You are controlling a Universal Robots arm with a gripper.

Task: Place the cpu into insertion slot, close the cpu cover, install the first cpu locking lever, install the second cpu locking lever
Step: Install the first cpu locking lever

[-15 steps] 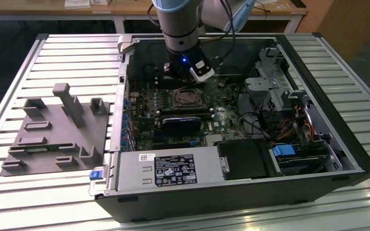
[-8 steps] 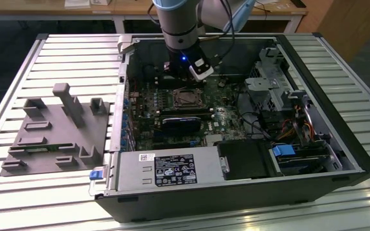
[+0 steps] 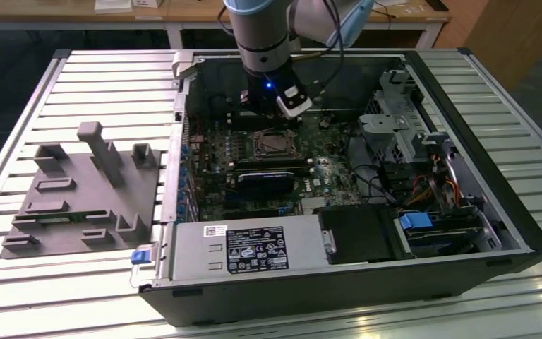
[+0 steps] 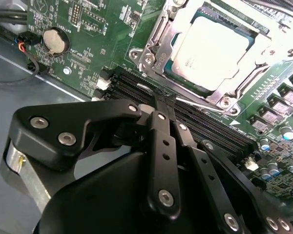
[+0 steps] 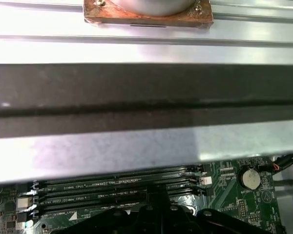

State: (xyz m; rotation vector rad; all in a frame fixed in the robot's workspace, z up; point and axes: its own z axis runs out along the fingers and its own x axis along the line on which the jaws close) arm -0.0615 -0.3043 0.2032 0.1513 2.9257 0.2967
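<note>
Cpu (image 4: 210, 48) seated under cpu cover (image 4: 158, 46), memory slots (image 4: 205, 122) beside, closed gripper (image 4: 163, 100) above

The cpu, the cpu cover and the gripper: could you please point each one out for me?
cpu (image 4: 212, 48): second wrist view, middle of its silver-grey top.
cpu cover (image 4: 158, 41): second wrist view, the silvery frame's side bar beside the chip.
gripper (image 4: 162, 103): second wrist view, the tips of its closed black fingers.

arm (image 3: 263, 32): grey-silver cylinder, light-blue joint cap, black cable alongside | wrist: black housing, small blue light, white-edged module | claw (image 4: 162, 105): matte black linkage bars, silver screws and pivot pins, silver cylinder at one side
</note>
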